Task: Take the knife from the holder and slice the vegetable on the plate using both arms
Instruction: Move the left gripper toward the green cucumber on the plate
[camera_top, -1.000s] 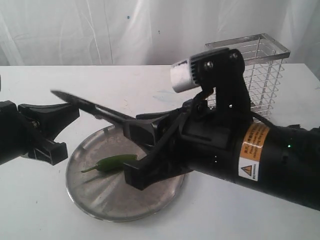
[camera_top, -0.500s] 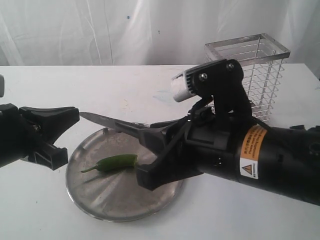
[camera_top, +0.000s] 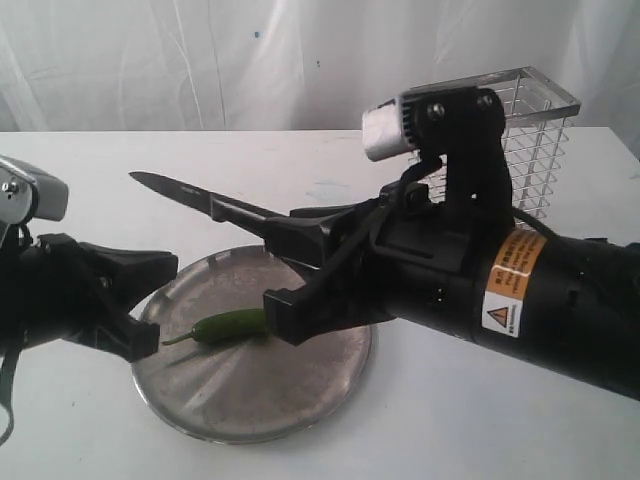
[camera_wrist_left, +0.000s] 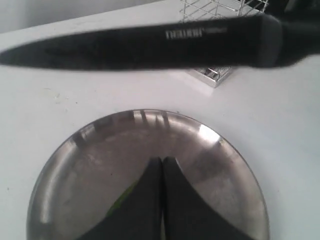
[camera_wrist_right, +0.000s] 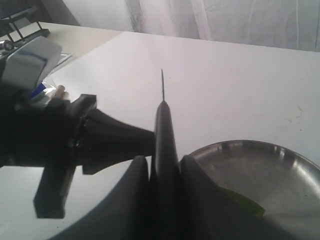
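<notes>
- Your right fingers (camera_top: 290, 275) are pinching the knife (camera_top: 200, 200) by its handle. The black blade is sticking out past them and hanging in the air above the plate (camera_top: 260, 385).
- Your left fingers (camera_wrist_left: 162, 167) are pressed together and holding nothing. They are hovering well above the left part of the plate.
- The vegetable (camera_top: 232, 324) is lying flat on the plate, left of its middle. It is sitting below the blade and lower than your left fingertips, with its thin stem pointing toward them. They are not touching it.
- The chilli's long axis is running roughly from one arm toward the other. The blade is pointing much the same way and rising toward its tip, which is passing beyond the plate's far-left rim. By my reading, the blade is lining up along the chilli rather than across it, so a crosswise cut is calling for a turn of the knife as well as a drop.
- The left arm is the nearer one to the chilli, so it looks best placed to steady the stem end.
- The plate's flat inside is sitting under both sets of fingers, so watch it as you go down.
- The holder (camera_top: 540, 150) is standing well behind the plate, on the right arm's side, clear of the cut. The tabletop (camera_top: 90, 170) beyond the plate's far rim is giving you open room.
</notes>
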